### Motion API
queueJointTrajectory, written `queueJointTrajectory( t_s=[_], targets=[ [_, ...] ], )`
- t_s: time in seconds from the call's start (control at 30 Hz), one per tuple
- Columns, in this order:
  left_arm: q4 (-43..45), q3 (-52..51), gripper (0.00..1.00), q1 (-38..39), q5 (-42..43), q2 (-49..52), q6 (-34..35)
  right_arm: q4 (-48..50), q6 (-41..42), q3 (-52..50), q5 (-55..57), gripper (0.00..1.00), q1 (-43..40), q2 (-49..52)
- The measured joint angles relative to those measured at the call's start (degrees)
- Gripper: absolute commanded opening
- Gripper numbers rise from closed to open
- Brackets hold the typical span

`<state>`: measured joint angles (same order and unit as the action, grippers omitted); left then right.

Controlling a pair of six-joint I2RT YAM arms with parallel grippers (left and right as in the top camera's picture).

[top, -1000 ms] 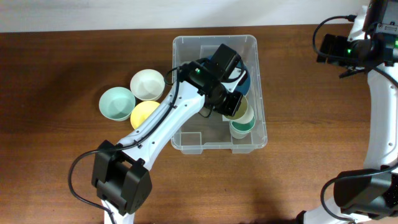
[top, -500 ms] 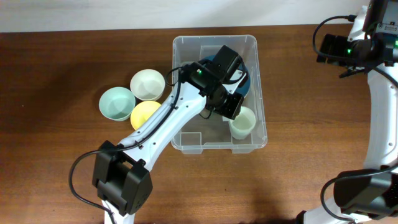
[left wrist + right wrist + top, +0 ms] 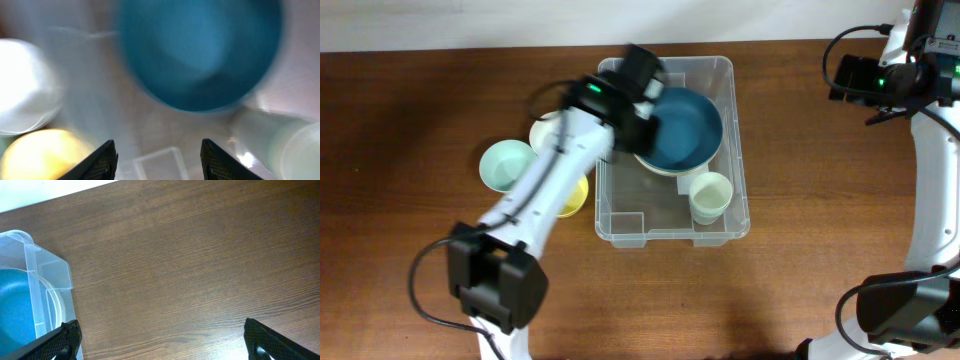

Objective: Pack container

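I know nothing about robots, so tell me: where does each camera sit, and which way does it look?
Overhead: above the table, looking down on the container, blue bowl and cup; left arm and right arm show.
Left wrist: on that arm, looking into the container; the open left gripper shows.
Right wrist: looks down at the table beside the container; the open right gripper shows.
Shared: all show the blue bowl.

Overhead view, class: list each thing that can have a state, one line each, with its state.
Container: open-topped, upright, partly filled.
Blue bowl: upright, inside container.
Cup: upright, inside container.
Mint bowl: upright, empty, outside container.
Yellow bowl: outside container, partly hidden.
White bowl: outside container, partly hidden.
Left tool: open, empty.
Right tool: open, empty.
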<state>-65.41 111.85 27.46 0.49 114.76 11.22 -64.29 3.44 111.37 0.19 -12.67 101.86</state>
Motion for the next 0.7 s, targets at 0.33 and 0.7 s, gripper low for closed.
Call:
queueJointTrajectory(
  t_s=[0.33, 0.7],
  targets=[
    [-4.1, 1.8, 0.87, -19.4, -1.6, 0.0, 1.9, 0.0, 0.0, 0.0, 0.0, 0.99, 0.0, 0.0],
    [-8.1, 1.8, 0.93, -33.2, -2.1, 0.0, 2.8, 0.0, 0.0, 0.0, 0.0, 0.99, 0.0, 0.0]
  ],
)
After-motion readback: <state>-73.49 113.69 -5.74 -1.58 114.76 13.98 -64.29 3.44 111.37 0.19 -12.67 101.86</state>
